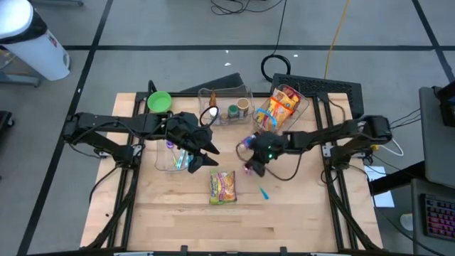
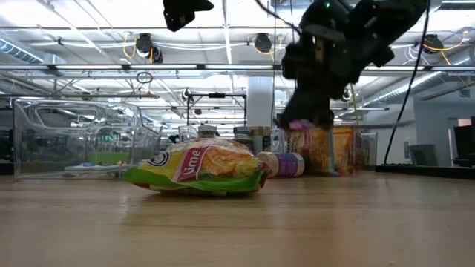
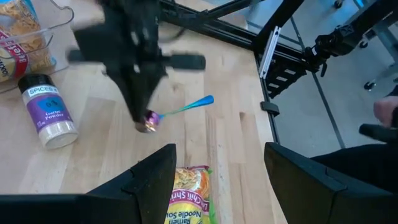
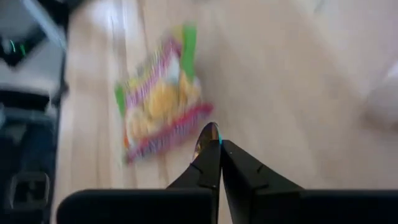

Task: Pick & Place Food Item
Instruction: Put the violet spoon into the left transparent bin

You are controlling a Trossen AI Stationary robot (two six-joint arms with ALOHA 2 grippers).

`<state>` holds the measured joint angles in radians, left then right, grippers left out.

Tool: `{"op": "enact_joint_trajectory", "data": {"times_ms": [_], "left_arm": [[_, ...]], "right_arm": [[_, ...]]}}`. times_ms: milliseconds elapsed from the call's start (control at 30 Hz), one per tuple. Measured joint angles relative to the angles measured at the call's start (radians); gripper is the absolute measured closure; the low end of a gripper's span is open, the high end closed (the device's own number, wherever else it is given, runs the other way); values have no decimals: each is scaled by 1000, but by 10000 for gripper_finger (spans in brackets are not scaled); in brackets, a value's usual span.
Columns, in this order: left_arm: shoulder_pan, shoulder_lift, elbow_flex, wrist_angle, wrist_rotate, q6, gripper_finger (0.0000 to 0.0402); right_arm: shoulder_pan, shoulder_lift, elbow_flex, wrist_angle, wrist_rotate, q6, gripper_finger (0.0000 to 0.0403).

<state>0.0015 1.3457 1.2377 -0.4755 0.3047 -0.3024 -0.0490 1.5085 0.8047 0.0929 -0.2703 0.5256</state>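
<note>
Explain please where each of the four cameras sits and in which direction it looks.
High view: above the table, straight down; both arms show.
Low view: at table-top height, level across; right pincer hangs to the right of the noodle packet.
Left wrist view: on the left arm, past its open fingers toward the right pincer, shut on a spoon.
Right wrist view: on the right arm, down past shut fingers.
All four share the noodle packet.

Overhead, table-level, two wrists — shared noodle packet [image 1: 222, 188]
</note>
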Motion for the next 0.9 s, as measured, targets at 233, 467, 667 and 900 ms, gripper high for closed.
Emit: {"op": "enact_joint_trajectory", "data": {"times_ms": [233,467,667,900], "left_arm": [[30,0,0,1,8,-60,151],[69,21,0,102,-18,-239,151],[104,104,0,258,74,-314,151],[140,176,0,332,79,-356,151]], "right_arm": [[-58,-200,0,11,151,9,403],[-69,-311,0,208,329,-27,403],[-69,-310,2,390,388,-66,403],[-69,-310,1,432,441,-90,403]]}}
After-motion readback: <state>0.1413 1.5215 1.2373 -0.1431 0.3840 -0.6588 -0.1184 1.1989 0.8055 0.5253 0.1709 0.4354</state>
